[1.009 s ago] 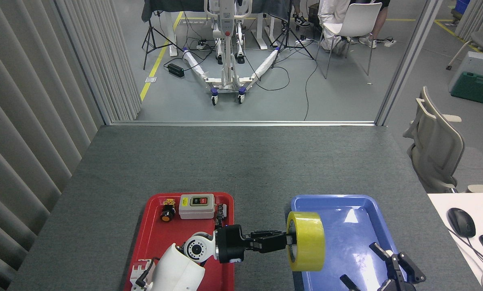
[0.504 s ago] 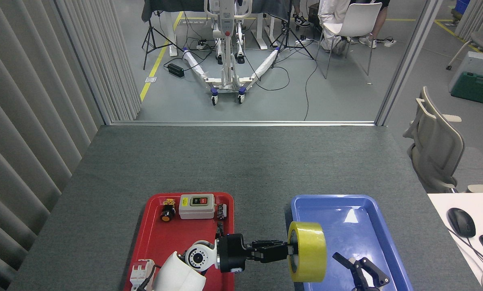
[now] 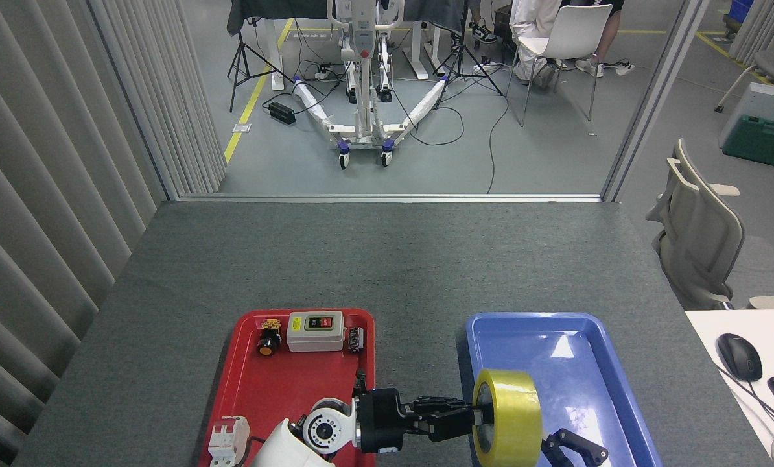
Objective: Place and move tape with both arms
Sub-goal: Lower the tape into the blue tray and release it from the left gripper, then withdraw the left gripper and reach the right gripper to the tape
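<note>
The left gripper (image 3: 474,420), its fingers clamped on the tape (image 3: 507,418), has carried the roll lower and rightward over the blue tray (image 3: 578,331), while the right gripper (image 3: 572,447), fingers partly open, has closed in just beside it, so a handover looks near. The grey bench (image 3: 387,259) also holds a red tray (image 3: 296,389) of switches, with an open workshop floor (image 3: 542,149) beyond.

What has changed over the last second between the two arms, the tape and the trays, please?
The left gripper, still shut on the tape roll, has carried it nearer the camera and slightly right over the blue tray. The right gripper, open, has moved left, close beside the roll. The red tray, its switch box and the table are unchanged.
</note>
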You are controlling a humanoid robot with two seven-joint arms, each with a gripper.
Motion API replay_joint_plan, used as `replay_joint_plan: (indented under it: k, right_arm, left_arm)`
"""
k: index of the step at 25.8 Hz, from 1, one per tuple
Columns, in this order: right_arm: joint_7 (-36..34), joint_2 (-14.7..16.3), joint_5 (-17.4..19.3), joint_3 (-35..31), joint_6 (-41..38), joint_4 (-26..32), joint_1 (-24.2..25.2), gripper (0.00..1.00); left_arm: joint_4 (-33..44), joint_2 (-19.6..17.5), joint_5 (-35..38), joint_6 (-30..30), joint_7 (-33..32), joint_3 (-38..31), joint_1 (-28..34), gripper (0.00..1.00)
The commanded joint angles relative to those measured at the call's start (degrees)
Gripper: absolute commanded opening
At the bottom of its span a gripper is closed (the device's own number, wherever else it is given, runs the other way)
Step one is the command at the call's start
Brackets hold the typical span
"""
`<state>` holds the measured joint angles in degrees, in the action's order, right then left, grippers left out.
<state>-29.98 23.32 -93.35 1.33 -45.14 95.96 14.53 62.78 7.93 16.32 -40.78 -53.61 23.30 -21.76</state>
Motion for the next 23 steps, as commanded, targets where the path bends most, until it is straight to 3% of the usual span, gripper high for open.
replay_joint_plan:
  k: [1,7,8,9,10,11,15,17,18,20,23]
  right_arm:
    - [0.98,-0.12,-0.17,0.34,0.14,-0.07,0.41,0.32]
    - [0.98,-0.03,-0.78,0.34,0.14,-0.16,0.5,0.2]
    - [0.98,0.06,-0.78,0.34,0.14,-0.16,0.67,0.17]
    - [0.98,0.06,-0.78,0.34,0.14,-0.16,0.67,0.17]
    - [0.98,0.06,-0.78,0.26,0.14,-0.16,0.67,0.15]
    - [0.98,-0.03,-0.78,0.26,0.14,-0.16,0.67,0.14]
    - [0.98,-0.12,-0.78,-0.71,0.14,-0.16,0.76,0.12]
    - [0.98,-0.21,-0.78,-1.59,0.14,-0.16,0.94,0.11]
    - [0.98,-0.29,-0.78,-2.29,0.14,-0.16,1.2,0.11]
    - [0.98,-0.29,-0.78,-3.88,0.14,-0.25,1.9,0.1]
    - [0.98,-0.29,-0.78,-4.93,0.14,-0.25,1.99,0.1]
  left_arm:
    - [0.68,-0.02,0.11,-4.22,-1.59,2.54,0.49,0.0]
    - [1.74,-0.11,0.11,-4.22,-1.5,2.98,2.16,0.02]
    - [1.74,-0.02,0.11,-4.22,-1.41,2.72,2.07,0.21]
    - [1.65,-0.11,0.11,-4.22,-1.41,2.54,2.07,0.49]
    - [1.82,-0.11,0.03,-4.22,-1.41,2.37,2.07,0.83]
    - [2.0,-0.2,-0.06,-4.22,-1.41,2.37,1.98,1.0]
    - [4.11,-0.64,-0.59,-4.22,-1.24,1.58,2.42,1.0]
    - [4.64,-2.66,-0.94,-4.22,-0.62,-2.12,1.89,1.0]
    - [5.25,-4.15,-0.94,-0.96,0.52,-4.23,1.72,1.0]
    - [5.87,-7.49,-0.15,5.63,6.24,-7.21,1.63,1.0]
    - [5.78,-14.44,5.38,8.09,21.7,-12.22,2.42,1.0]
